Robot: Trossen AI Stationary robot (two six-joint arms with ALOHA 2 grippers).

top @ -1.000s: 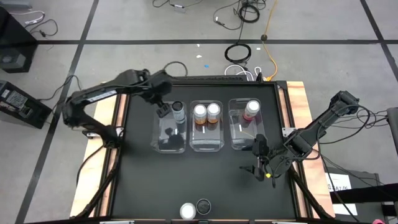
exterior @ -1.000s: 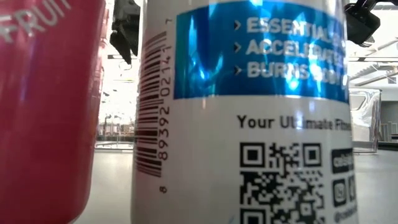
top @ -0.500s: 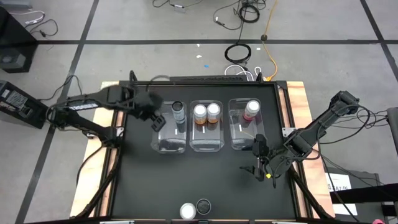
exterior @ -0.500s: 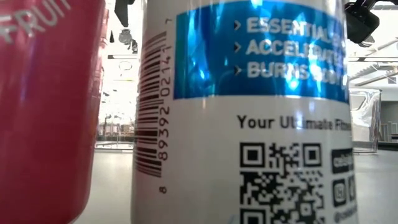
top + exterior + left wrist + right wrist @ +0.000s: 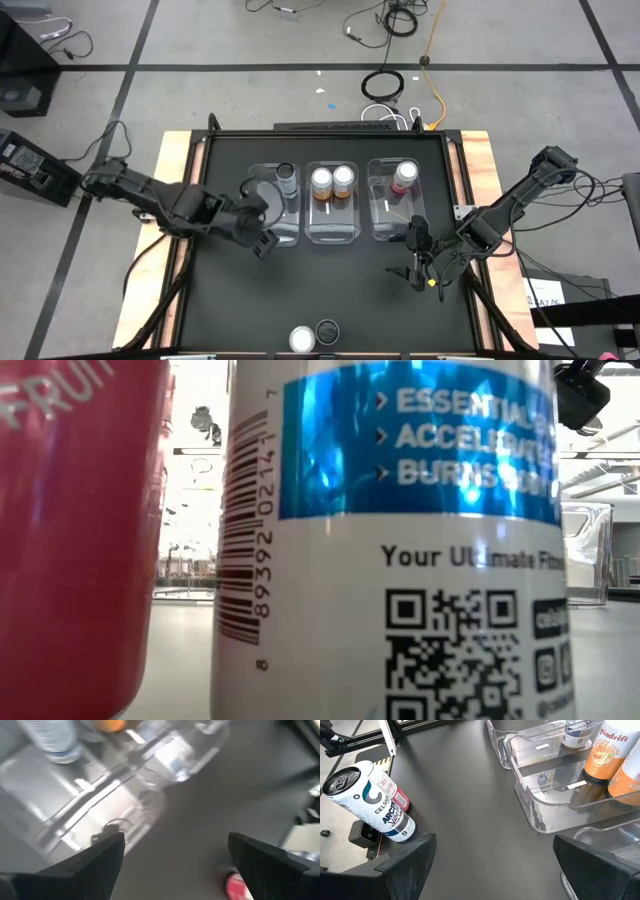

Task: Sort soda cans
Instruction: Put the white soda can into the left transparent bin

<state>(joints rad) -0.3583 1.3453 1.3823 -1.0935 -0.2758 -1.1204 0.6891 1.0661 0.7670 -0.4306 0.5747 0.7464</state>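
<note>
In the high view, a grey can (image 5: 287,178) stands in the left clear bin (image 5: 272,232). Two orange cans (image 5: 321,181) (image 5: 343,179) stand in the middle bin, and a pink can (image 5: 404,175) in the right bin. A pink can (image 5: 301,338) and a silver-white can (image 5: 326,330) stand side by side at the table's near edge; they fill the low view (image 5: 80,540) (image 5: 390,560). My left gripper (image 5: 264,240) (image 5: 175,865) is open over the left bin's near end. My right gripper (image 5: 415,268) (image 5: 495,870) is open near the table's right edge.
Three clear bins sit in a row across the table's far half, the middle bin (image 5: 332,232) and the right bin (image 5: 385,230) with free room at their near ends. The black tabletop (image 5: 330,290) lies bare between the bins and the two near cans. Cables lie on the floor beyond the table.
My left gripper has drawn back from beside the grey can at the left bin's far end, first toward the table's left, then toward the near edge. It now hangs over the bin's near end. The grey can has stayed upright in the bin.
</note>
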